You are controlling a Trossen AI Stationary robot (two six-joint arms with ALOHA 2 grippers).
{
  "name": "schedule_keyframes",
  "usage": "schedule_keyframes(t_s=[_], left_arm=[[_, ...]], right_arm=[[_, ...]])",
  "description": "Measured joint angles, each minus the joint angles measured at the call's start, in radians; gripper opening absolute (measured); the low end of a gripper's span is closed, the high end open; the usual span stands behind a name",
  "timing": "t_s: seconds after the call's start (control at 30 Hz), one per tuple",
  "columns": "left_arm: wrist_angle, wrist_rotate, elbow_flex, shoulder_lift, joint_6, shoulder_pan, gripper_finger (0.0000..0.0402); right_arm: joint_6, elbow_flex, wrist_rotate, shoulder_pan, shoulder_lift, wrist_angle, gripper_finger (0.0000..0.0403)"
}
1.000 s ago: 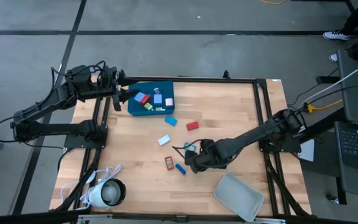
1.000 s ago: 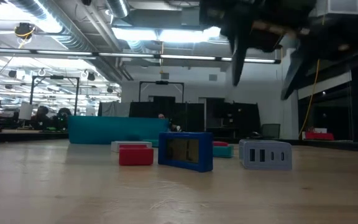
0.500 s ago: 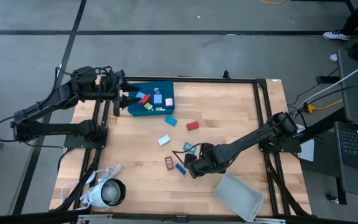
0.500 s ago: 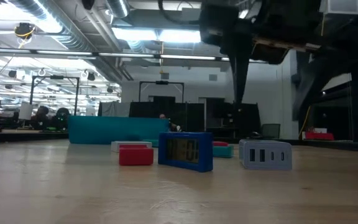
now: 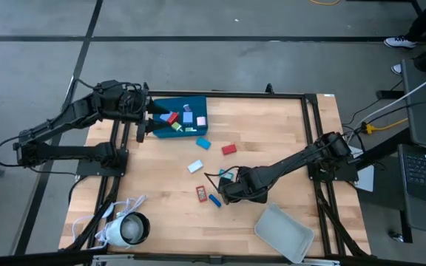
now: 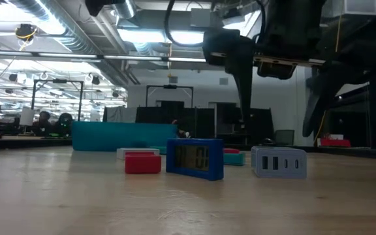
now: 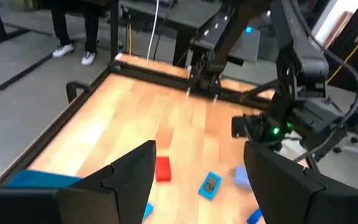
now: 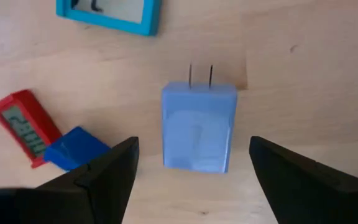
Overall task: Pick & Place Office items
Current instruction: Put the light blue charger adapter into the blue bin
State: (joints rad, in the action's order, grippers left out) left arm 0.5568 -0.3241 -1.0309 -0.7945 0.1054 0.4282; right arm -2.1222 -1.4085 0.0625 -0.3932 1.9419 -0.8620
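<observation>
The left hand [image 5: 152, 118] was held open and empty at the teal tray [image 5: 198, 111] by the tabletop's [image 5: 272, 133] far left corner, where several office items were already lying. Near the middle of the tabletop, the right hand [image 5: 224, 193] was spread wide over a light blue plug block [image 8: 198, 127], which lay flat between its fingers. Beside it lay a blue block [image 8: 74, 148] and a red one [image 8: 23, 124]; they could be nudged if the descent drifted. The plug could slip if gripped off-centre.
</observation>
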Motion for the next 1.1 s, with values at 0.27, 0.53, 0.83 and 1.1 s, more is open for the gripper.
schedule_keyframes(t_s=[0.27, 0.53, 0.83, 1.1], left_arm=[[-0.003, -0.003, 0.0, -0.028, -0.016, 0.0, 0.0239], [-0.006, -0.043, 0.0, -0.061, -0.03, 0.0, 0.0239], [-0.007, -0.06, 0.0, -0.083, -0.029, 0.0, 0.0239], [-0.007, -0.06, 0.0, -0.09, -0.031, 0.0, 0.0239]], right_arm=[[-0.028, 0.082, -0.034, 0.008, 0.0, 0.061, 0.0311], [-0.04, 0.149, -0.046, 0.018, 0.003, 0.219, 0.0311], [0.002, 0.157, -0.052, 0.054, 0.002, 0.224, 0.0303], [0.066, 0.157, -0.053, 0.096, 0.002, 0.24, 0.0209]])
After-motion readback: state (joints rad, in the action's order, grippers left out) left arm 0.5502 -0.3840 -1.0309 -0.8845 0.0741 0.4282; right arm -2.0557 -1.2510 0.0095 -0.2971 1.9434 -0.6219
